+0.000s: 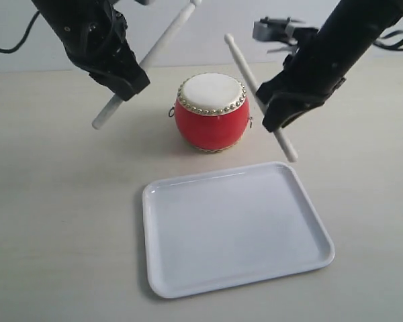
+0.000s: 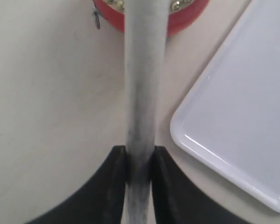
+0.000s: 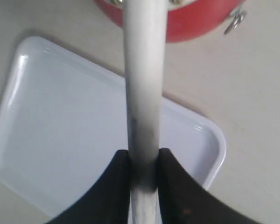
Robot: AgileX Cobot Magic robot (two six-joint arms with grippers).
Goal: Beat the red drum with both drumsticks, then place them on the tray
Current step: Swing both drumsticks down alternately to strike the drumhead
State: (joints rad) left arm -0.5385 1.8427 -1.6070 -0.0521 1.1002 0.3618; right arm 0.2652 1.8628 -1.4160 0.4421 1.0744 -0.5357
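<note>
The red drum (image 1: 211, 112) stands on the table behind the white tray (image 1: 235, 228), its cream skin facing up. My left gripper (image 1: 129, 86) is shut on one drumstick (image 1: 150, 60), which slants up to the right, raised left of the drum. My right gripper (image 1: 274, 113) is shut on the other drumstick (image 1: 255, 90), held right of the drum with its tip up near the drum's far side. In the left wrist view the drumstick (image 2: 142, 88) runs from the gripper (image 2: 140, 158) toward the drum (image 2: 186, 16). In the right wrist view the drumstick (image 3: 143, 84) leaves the gripper (image 3: 143, 161) above the tray (image 3: 60, 130) and drum (image 3: 200, 21).
Both black arms reach in from the top corners of the exterior view. A beige table (image 1: 60, 221) lies to the left of the tray and drum. A pale wall runs behind the table.
</note>
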